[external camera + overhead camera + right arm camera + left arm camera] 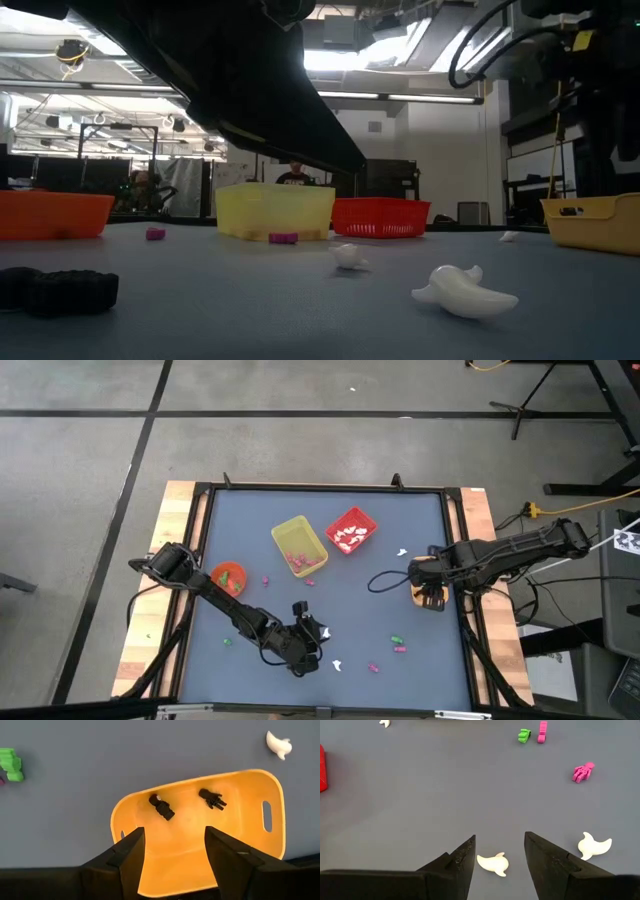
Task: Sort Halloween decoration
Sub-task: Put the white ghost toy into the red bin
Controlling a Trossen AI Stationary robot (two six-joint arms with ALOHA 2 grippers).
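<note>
Left wrist view: left gripper (500, 854) gapes around a white ghost trinket (494, 864) on the table (445, 790)

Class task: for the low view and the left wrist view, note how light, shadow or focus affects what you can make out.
Low view: the dark left arm is a backlit silhouette against bright ceiling lights; the nearest white plastic ghost trinket looks soft. Left wrist view: even light, faint shadows; the small white ghost trinket between the open left gripper reads sharp.

overhead straight down on whole table (330, 575), low level across tabletop, wrists close above, yellow bin (299, 545) shared overhead and low
</note>
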